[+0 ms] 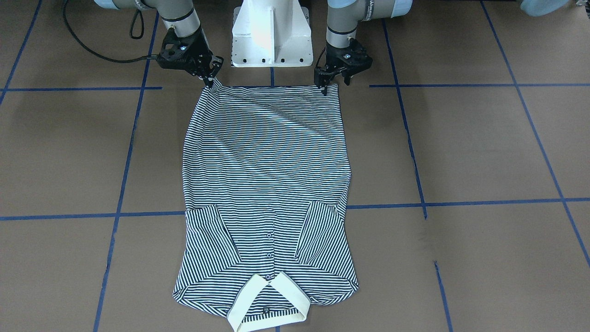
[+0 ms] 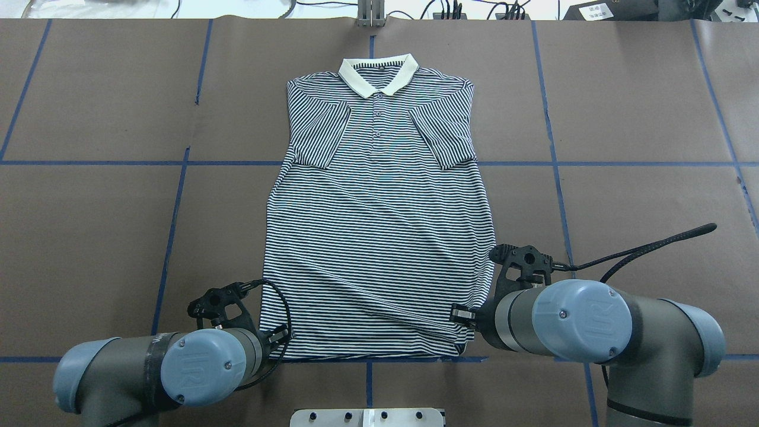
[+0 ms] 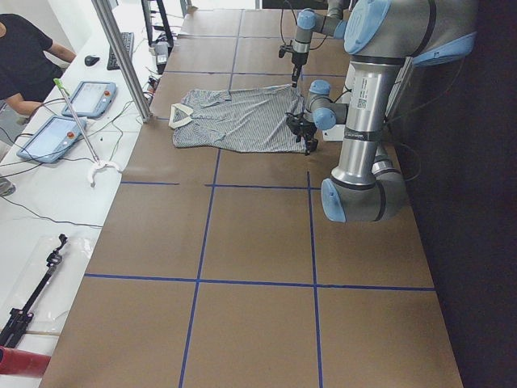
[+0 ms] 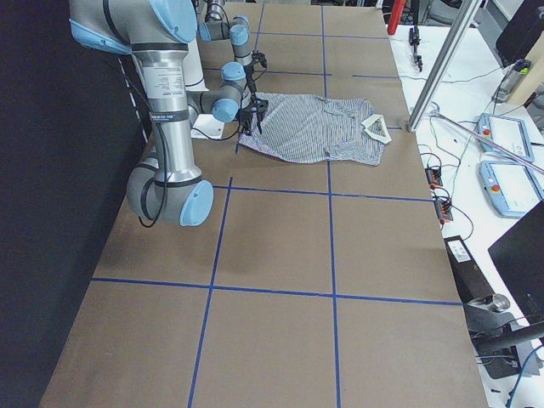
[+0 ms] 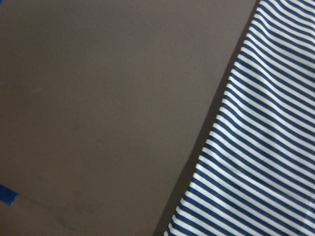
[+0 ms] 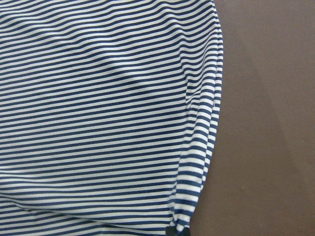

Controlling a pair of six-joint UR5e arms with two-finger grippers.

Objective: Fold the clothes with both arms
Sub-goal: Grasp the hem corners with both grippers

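Nearest the robot, both claws sit low at the shirt's (image 2: 379,237) hem (image 1: 272,88), one at each corner. The right claw (image 1: 210,79) has its tips together on its corner. The cloth rises to a small peak there, and a diagonal crease (image 1: 295,117) runs from it across the body, so I judge this corner gripped. The left claw (image 1: 333,86) is at the opposite corner with a fingertip on the hem edge; it has not yet closed on the fabric. The shirt lies front-up on the brown surface (image 2: 622,118), centred between the arms. Its long axis runs straight away from the robot: hem near, buttons along the middle, collar (image 2: 378,74) at the far end. The sleeves (image 2: 317,133) are already turned in over the chest, which leaves a narrow oblong. Neither arm is nearer; each stands at its own corner, level with the other across the hem. In my judgement the coming move is a joint lift of the hem, carried forward along that axis toward the collar. Grip on the left corner should be secured first, since uneven travel would skew the fold.
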